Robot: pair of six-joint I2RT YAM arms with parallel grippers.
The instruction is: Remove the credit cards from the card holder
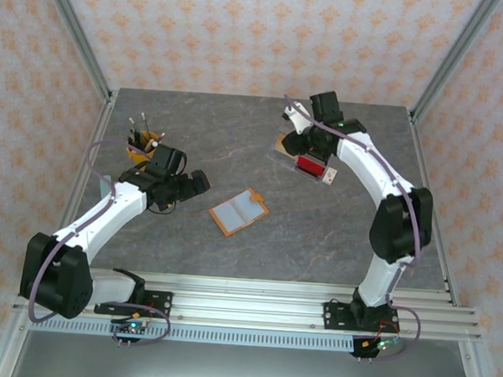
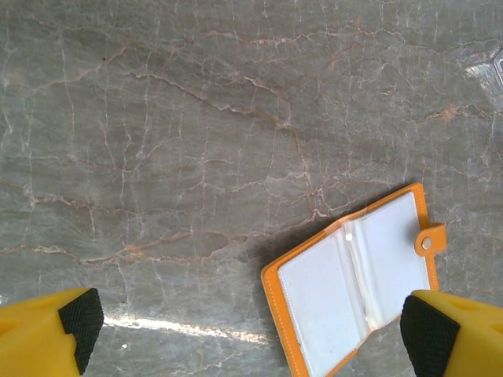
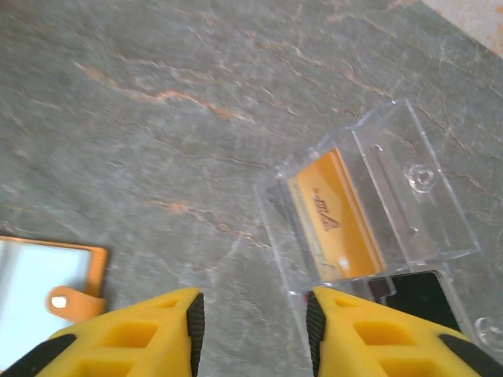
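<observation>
The card holder (image 1: pixel 239 211) lies open flat mid-table, orange outside with pale lining and clear pockets (image 2: pixel 354 290), its tab clasp (image 3: pixel 75 301) on one edge. My left gripper (image 2: pixel 251 330) hovers just left of it (image 1: pixel 196 185), jaws wide open, nothing between them. My right gripper (image 3: pixel 254 322) is open above the edge of a clear plastic tray (image 3: pixel 409 196), at the back right (image 1: pixel 291 144). Credit cards lie in that tray: an orange one (image 3: pixel 338 212), a black one (image 3: pixel 413 294) and a red one (image 1: pixel 312 167).
An orange cup of pens and tools (image 1: pixel 142 142) stands at the back left, behind my left arm. Metal frame posts and patterned walls bound the grey marble table (image 1: pixel 238 136). The arm bases sit on the rail along the near edge.
</observation>
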